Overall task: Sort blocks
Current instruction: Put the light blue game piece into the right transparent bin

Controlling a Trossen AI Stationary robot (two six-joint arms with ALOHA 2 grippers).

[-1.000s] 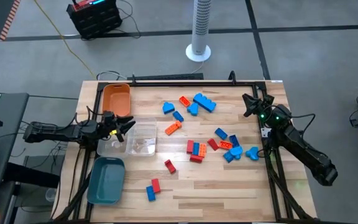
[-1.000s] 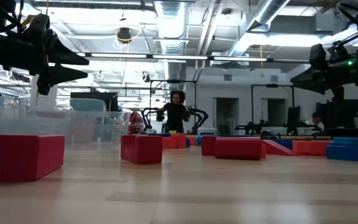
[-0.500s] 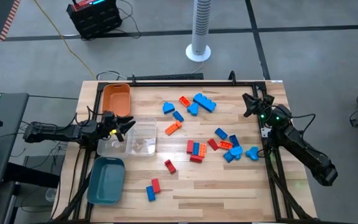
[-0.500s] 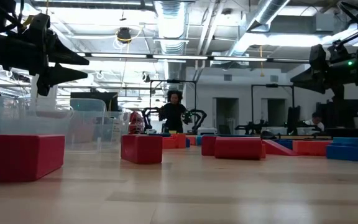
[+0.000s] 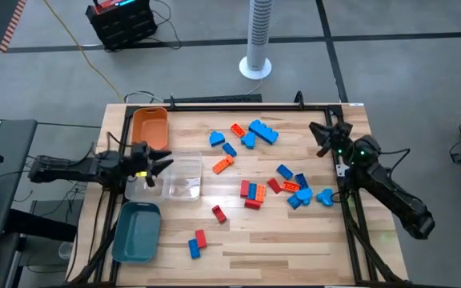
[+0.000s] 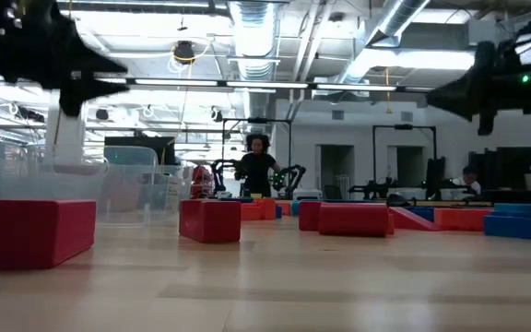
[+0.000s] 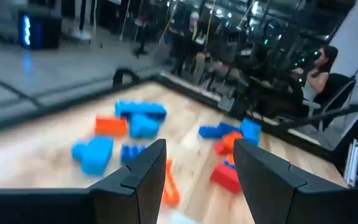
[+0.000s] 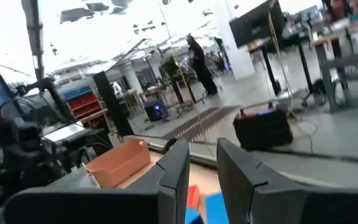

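Pulling back from the clear plastic tray (image 5: 174,178), the left gripper (image 5: 157,162) now hangs over that tray's middle, a touch farther out than half a second ago, jaws parted and holding nothing. Across from the tray, the right gripper (image 5: 321,133) has swung slightly toward the middle, fingers nearly together and also holding nothing. Neither move touches a brick, so the sorting looks barely begun: the small studded plastic blocks (image 5: 254,192) in blue, red and orange lie scattered on the pale wooden table (image 5: 294,244), all on the far side of the clear tray from the left arm. An orange tray (image 5: 150,126) and a teal tray (image 5: 137,232) flank the clear one. Beyond the table, a person (image 6: 258,166) stands in the workshop.
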